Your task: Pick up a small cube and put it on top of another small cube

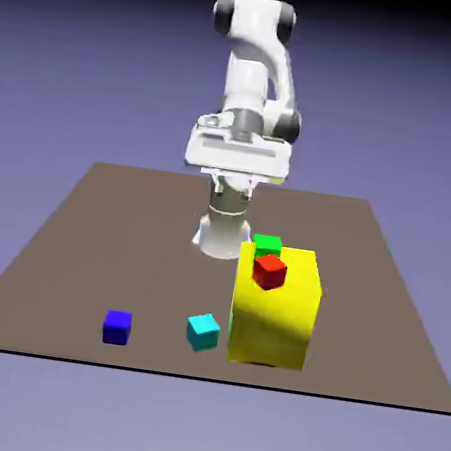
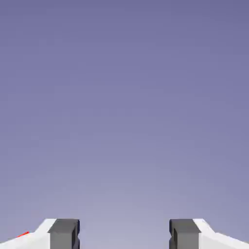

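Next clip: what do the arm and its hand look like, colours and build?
The arm is glossy white with rounded links and dark grey joint bands. In the hand view, the hand has two white fingers capped with blocky dark grey fingertips, plus a small red mark at the left edge. No cables show.

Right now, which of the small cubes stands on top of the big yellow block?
The red cube. It rests on the yellow block; the dark blue cube and cyan cube lie on the table.
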You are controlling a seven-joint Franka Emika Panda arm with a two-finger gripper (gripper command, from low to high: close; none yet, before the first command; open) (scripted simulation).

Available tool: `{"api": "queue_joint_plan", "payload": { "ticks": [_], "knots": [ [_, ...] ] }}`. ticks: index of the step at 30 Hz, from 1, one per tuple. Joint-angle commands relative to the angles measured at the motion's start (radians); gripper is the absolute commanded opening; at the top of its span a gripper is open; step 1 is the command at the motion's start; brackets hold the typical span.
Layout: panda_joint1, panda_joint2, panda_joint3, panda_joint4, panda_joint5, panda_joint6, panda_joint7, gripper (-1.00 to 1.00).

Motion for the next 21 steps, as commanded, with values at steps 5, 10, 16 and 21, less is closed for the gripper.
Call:
{"api": "queue_joint_plan", "payload": {
  "ticks": [5, 10, 16, 21],
  "knots": [
    [0.004, 0.181, -0.108, 0.120, 0.139, -0.204, 0.024, 0.00],
    [0.008, 0.362, -0.215, 0.240, 0.277, -0.407, 0.047, 0.00],
    [0.013, 0.580, -0.345, 0.383, 0.443, -0.651, 0.076, 0.00],
    [0.017, 0.761, -0.452, 0.503, 0.582, -0.855, 0.099, 0.00]
  ]
}}
